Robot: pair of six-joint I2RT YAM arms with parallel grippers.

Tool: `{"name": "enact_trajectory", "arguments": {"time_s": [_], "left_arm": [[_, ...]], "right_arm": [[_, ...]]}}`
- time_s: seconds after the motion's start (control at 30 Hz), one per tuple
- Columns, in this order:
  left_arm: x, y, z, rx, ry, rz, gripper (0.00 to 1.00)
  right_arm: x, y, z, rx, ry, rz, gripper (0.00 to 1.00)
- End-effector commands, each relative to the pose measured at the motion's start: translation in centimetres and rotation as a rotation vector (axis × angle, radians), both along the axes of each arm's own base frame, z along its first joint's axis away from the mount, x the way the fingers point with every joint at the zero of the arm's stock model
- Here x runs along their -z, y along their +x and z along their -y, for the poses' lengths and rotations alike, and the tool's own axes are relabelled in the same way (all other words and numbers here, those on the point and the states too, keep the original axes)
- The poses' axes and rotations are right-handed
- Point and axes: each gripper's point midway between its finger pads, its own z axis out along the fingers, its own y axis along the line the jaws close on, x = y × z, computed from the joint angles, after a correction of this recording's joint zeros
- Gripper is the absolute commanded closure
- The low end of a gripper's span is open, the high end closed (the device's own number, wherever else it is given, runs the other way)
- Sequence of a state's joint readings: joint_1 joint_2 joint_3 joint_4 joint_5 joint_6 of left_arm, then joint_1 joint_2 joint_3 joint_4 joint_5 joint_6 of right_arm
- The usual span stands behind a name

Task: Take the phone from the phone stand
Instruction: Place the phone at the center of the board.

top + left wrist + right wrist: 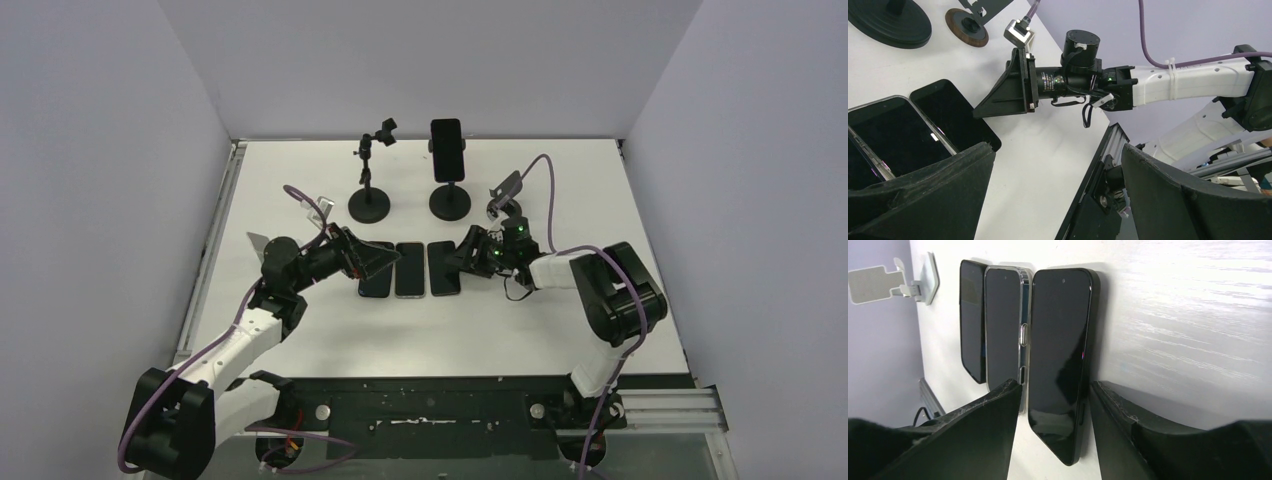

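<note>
A black phone (447, 148) stands upright in the clamp of the right phone stand (450, 201) at the back of the table. Three more dark phones lie flat side by side mid-table. My right gripper (462, 256) is low over the rightmost flat phone (1060, 350). Its jaws (1055, 385) straddle that phone's near end, open, with a gap on each side. My left gripper (386, 262) hovers at the leftmost flat phone (376, 272). In the left wrist view the left gripper (1058, 150) is wide open with nothing between its fingers.
An empty phone stand (371, 203) with a small clamp head stands left of the occupied one. A small grey plate mount (505, 188) on a round base sits right of the stands. White walls enclose the table on three sides.
</note>
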State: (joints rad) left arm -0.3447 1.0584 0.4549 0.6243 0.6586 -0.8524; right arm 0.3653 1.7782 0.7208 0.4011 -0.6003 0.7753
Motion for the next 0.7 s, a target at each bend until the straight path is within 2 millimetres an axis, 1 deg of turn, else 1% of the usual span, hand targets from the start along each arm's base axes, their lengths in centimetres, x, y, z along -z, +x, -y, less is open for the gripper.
{"name": "enact_trajectory", "arguments": {"time_s": [0.0,0.17,0.3,0.47,0.67], "left_arm": [[-0.9,0.3,-0.3,-0.015,0.000,0.055,0.02],[-0.8,0.3,-0.3,-0.014,0.002,0.052,0.03],[-0.8,0.2,-0.3,-0.016,0.001,0.053,0.03],[-0.8,0.2,-0.3,-0.019,0.001,0.053,0.03],[-0.9,0.2,-0.4,-0.021,0.000,0.058,0.03]], "right_arm": [[3.0,-1.2,3.2,0.056,-0.167,-0.043,0.45],[3.1,-1.5,3.6,0.056,-0.187,-0.036,0.46],[3.2,-1.9,2.8,0.026,-0.166,-0.042,0.48],[3.1,-2.5,1.4,0.000,-0.149,-0.048,0.48],[2.8,-2.7,0.8,0.005,-0.123,-0.058,0.48]]}}
